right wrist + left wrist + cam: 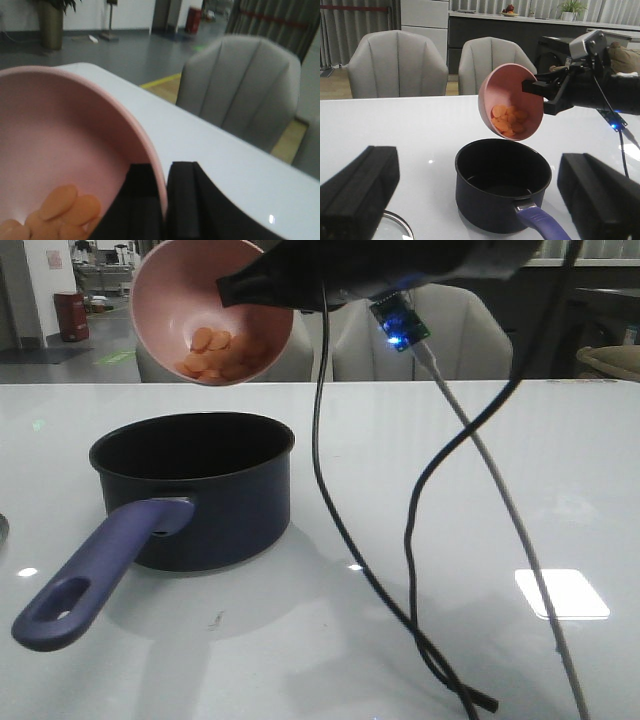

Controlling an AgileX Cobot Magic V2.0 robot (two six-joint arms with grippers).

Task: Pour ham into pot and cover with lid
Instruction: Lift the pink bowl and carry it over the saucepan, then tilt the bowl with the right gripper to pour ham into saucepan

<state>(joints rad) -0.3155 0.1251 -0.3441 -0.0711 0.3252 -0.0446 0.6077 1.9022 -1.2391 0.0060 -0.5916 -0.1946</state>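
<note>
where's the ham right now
The ham sits in the tilted pink bowl, held by the right gripper above the pot, upper left in the front view.

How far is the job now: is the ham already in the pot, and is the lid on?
Done: the right gripper has the pink bowl by its rim, tipped above the pot. In hand: pouring; the ham is still in the bowl. Left: empty it, then fit the lid, which lies on the table beside the open left gripper.

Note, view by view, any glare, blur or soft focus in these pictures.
Front view: a bright window reflection glares on the table. Left wrist view: the gripper fingers loom dark and blurred. Right wrist view: the bowl and ham sit softly out of focus.
</note>
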